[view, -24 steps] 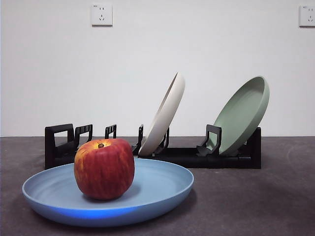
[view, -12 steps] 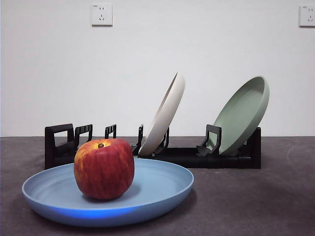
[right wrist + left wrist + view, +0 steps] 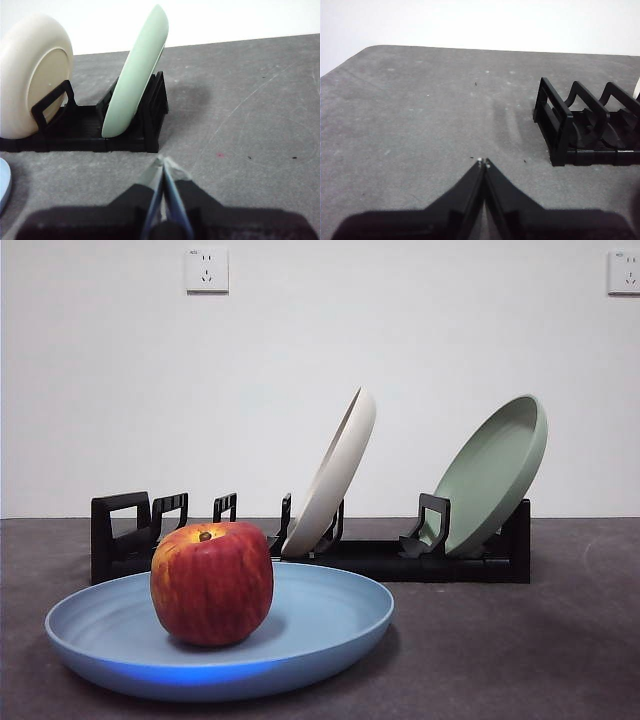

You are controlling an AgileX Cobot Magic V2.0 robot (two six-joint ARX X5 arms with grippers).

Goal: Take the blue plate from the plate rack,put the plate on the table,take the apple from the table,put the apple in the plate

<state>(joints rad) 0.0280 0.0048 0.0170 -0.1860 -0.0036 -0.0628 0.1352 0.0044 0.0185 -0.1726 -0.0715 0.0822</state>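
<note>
The red apple (image 3: 211, 582) sits upright in the light-blue plate (image 3: 330, 615), which lies flat on the dark grey table (image 3: 520, 650) at the front left. Behind it stands the black plate rack (image 3: 395, 558). Neither gripper shows in the front view. My left gripper (image 3: 483, 161) is shut and empty above bare table, beside the rack's empty end (image 3: 560, 132). My right gripper (image 3: 162, 161) is shut and empty, off the rack's other end (image 3: 150, 125); the blue plate's edge (image 3: 3, 187) shows at the side of that view.
A cream-white plate (image 3: 335, 472) and a sage-green plate (image 3: 493, 473) lean in the rack; both also show in the right wrist view, cream-white (image 3: 35, 80) and sage-green (image 3: 137, 75). Two wall sockets (image 3: 206, 270) sit high on the white wall behind.
</note>
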